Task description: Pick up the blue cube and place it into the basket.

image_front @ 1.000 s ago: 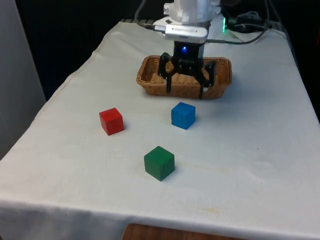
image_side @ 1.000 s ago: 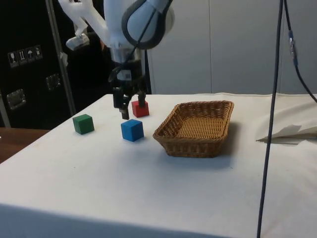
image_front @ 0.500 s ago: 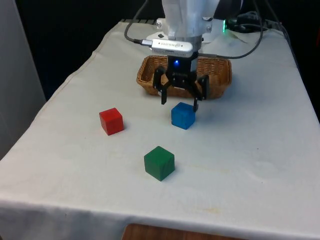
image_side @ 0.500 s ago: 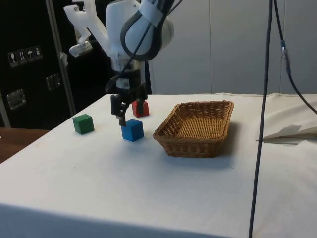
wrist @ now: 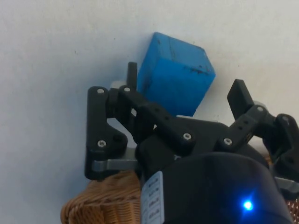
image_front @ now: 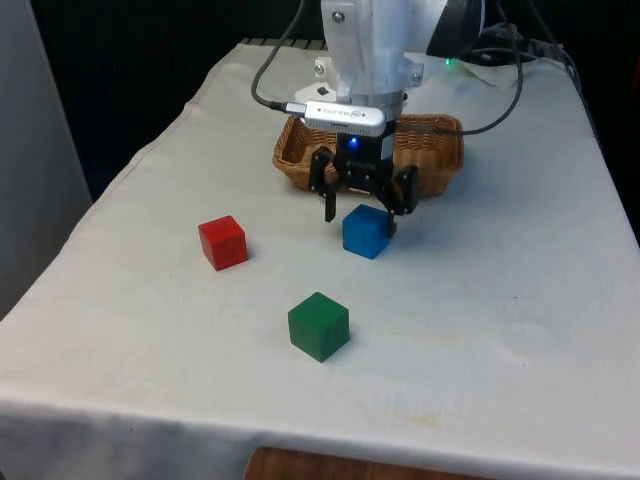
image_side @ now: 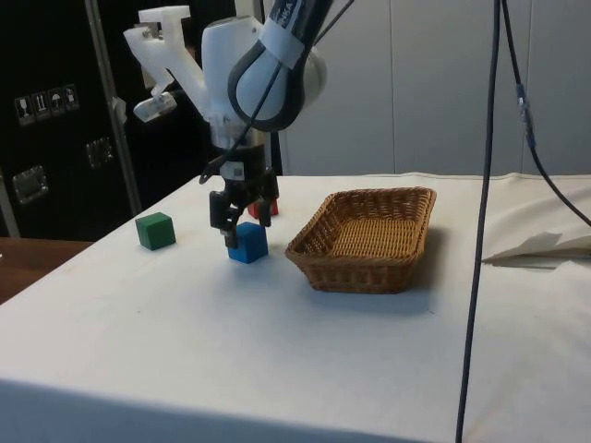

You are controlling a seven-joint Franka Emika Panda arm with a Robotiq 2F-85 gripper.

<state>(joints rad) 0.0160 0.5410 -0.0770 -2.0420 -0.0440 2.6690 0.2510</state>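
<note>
Green cube: we saw the solid green cube (image_front: 319, 326) nearest the table's front edge, standing alone on the white cloth (image_front: 500, 330); in the side view it (image_side: 155, 230) sat well apart from the arm.

Red cube: we saw the solid red cube (image_front: 222, 242) farther back, towards the front view's left, well apart from the green cube.

Blue cube: we found the solid blue cube (image_front: 366, 231) resting on the cloth, just in front of the basket and outside it; the side view placed it (image_side: 247, 243) beside the basket's near corner.

Black two-finger gripper: we saw the gripper (image_front: 360, 210) lowered over the blue cube with its fingers spread, one on either side of the cube's upper part; in the wrist view both fingertips (wrist: 132, 73) stood clear of the cube's (wrist: 175, 74) faces.

Woven wicker basket: we saw the shallow brown basket (image_front: 440, 150) behind the gripper, partly hidden by the arm; in the side view its (image_side: 365, 240) interior held nothing.
</note>
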